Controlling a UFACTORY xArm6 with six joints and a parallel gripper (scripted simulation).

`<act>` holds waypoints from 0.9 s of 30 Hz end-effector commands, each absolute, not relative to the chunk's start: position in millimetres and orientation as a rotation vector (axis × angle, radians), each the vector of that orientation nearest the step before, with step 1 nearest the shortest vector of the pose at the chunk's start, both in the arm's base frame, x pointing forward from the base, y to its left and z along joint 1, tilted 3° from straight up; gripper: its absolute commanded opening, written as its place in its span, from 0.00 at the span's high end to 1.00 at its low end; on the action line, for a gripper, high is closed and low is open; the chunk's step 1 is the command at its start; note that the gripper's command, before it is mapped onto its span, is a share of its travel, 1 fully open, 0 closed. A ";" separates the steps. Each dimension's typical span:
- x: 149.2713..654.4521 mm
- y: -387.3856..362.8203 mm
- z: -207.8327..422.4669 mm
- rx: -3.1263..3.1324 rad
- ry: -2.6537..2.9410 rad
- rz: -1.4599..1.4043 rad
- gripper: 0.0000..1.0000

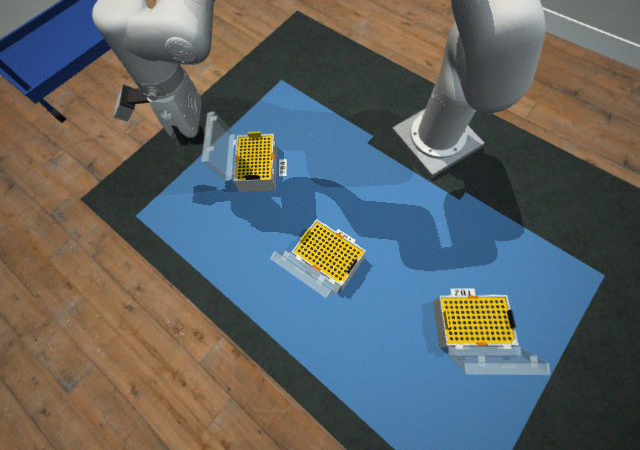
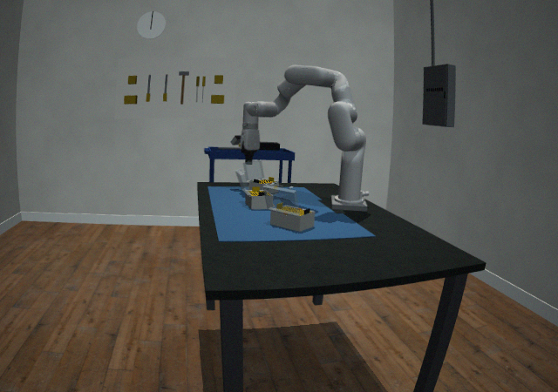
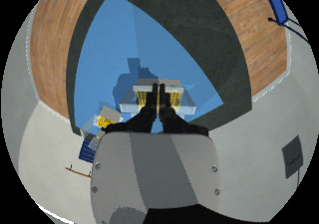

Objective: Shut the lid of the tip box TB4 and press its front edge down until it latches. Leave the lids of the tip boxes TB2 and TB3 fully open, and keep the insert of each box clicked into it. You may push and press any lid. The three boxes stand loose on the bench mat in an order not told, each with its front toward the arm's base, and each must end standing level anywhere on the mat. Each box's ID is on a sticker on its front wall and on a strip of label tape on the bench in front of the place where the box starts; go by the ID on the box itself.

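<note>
I have the tool (image 1: 181, 134) with its fingers pressed together on nothing, hanging just behind the raised lid (image 1: 216, 145) of tip box TB4 (image 1: 254, 162), on the side away from the arm's base plate (image 1: 467, 151). TB4 stands at the far-left corner of the blue mat (image 1: 361, 331), its label tape (image 1: 282, 166) just beside its front wall; its lid stands steeply, roughly upright, so by my reading the closing has not begun and the latch press is all still to come. The middle box (image 1: 329, 251) and the right-hand box (image 1: 478, 320) both show lids lying flat behind them and yellow inserts seated, which is how TB2 and TB3 should stay. I cannot read which of those two is which. All three boxes look level on the bench (image 1: 568, 218).
</note>
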State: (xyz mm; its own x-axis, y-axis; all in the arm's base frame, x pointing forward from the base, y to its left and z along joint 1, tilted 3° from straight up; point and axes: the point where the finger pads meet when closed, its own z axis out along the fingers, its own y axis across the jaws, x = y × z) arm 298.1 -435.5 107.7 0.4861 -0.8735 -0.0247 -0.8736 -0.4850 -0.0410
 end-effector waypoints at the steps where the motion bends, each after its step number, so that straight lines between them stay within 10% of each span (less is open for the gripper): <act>1: 295.6 -431.2 110.8 -2.669 1.570 -0.006 1.00; 27: 281.4 -405.9 115.3 -2.668 1.570 -0.006 1.00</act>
